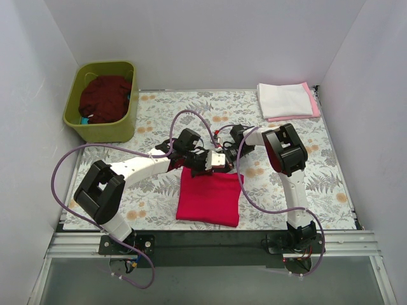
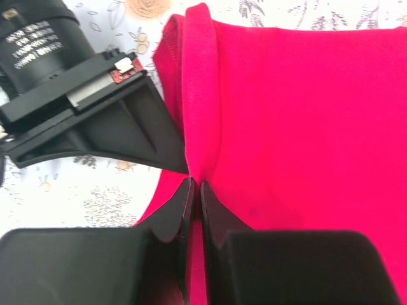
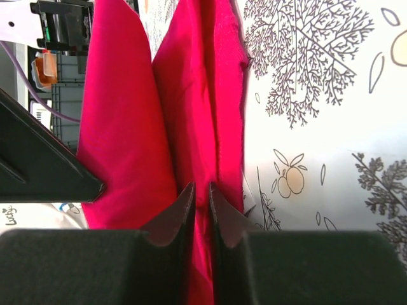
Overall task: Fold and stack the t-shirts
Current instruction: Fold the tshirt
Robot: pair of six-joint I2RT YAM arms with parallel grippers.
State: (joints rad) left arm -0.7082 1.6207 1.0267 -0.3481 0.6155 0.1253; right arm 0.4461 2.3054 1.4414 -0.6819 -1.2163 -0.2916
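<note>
Your left gripper (image 2: 194,190) and right gripper (image 3: 200,194) each pinch a soft ridge along the far edge of the crimson t-shirt (image 1: 210,198).

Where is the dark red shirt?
In the top view, the dark maroon cloth shirt lies bunched inside the olive-green plastic tub, by the far left corner of the grey-and-orange floral table cloth.

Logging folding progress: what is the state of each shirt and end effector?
red t-shirt: folded, far edge gripped
pink t-shirt: folded, bottom of stack
white t-shirt: folded, atop it
maroon t-shirt: crumpled in tub
left end effector: shut on red t-shirt
right end effector: shut on red t-shirt
</note>
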